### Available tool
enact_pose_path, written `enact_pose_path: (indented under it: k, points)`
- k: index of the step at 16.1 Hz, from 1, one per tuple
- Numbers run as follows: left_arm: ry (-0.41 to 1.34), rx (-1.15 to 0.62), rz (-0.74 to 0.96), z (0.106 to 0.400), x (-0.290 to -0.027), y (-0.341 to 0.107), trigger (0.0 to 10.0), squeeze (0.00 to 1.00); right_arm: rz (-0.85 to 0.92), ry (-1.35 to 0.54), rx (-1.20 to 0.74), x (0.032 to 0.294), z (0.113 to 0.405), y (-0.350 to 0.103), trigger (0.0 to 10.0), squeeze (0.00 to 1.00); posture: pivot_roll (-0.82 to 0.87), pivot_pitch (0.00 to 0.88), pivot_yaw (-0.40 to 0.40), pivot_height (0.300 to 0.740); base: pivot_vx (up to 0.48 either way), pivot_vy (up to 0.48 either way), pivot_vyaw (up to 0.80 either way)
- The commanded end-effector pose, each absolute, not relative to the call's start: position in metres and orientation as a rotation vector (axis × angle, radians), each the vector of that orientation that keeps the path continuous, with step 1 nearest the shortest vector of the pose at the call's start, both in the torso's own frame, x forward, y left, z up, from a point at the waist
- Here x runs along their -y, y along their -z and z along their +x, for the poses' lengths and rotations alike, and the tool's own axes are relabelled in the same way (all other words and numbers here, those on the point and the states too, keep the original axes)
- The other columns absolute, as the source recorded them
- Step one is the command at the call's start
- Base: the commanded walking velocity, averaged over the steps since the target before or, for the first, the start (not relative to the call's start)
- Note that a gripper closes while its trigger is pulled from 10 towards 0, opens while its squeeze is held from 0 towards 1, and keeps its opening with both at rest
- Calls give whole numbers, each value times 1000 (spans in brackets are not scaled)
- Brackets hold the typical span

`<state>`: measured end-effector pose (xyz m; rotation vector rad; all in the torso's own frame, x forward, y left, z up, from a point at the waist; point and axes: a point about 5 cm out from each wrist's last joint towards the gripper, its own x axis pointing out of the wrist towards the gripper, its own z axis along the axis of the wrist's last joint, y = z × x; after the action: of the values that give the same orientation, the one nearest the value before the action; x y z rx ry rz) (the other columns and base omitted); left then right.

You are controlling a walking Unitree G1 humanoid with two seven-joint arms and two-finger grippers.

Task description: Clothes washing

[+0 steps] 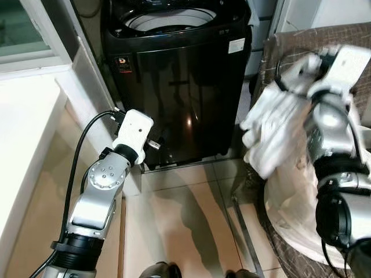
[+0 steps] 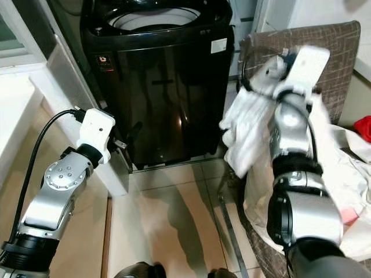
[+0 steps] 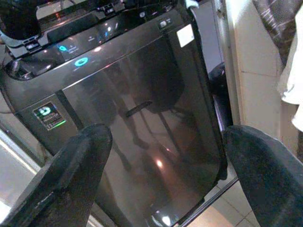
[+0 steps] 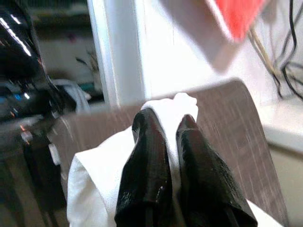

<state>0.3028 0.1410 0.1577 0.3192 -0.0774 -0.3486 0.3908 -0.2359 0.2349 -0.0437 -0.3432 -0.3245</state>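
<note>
Left eye view, washer: the black washing machine (image 1: 174,87) is standing against the wall with its lid up; the frame is cutting off the top of the drum opening.
Left eye view, left arm: the silver arm is reaching toward the lower front of the machine; its own white wrist housing is hiding the left gripper (image 1: 152,143).
Left eye view, cloth: a white garment (image 1: 272,136) is hanging in the air just right of the machine, blurred at the edges.
Right eye view, chair: a brown woven chair (image 2: 342,52) is standing right of the washer, with more pale laundry (image 2: 342,179) lying on its seat and something red (image 2: 364,127) that the frame edge is cutting off.
Left wrist view, fingers: the two black fingers (image 3: 71,165) are standing wide apart and holding nothing, pointing at the glossy front panel.
Right wrist view, fingers: the right gripper (image 4: 170,137) is pinching a fold of the white garment between fingers that are almost touching; the background is blurry.
</note>
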Motion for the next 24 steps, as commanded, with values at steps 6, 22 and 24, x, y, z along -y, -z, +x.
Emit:
enact_pose_path:
  k: [6, 22, 24]
  points:
    - [329, 84, 313, 302, -139, -156, 10000, 0, -21, 294, 338, 220, 384, -214, 0, 0, -70, 24, 70, 740, 0, 0, 313]
    - [432, 104, 329, 304, -128, -159, 10000, 0, -14, 737, -143, 280, 321, -91, 10000, 1000, -110, 25, 96, 740, 0, -75, 257]
    - [438, 106, 320, 304, -128, -159, 10000, 0, -13, 725, -137, 279, 322, -91, 10000, 1000, -107, 23, 94, 740, 0, -435, 0]
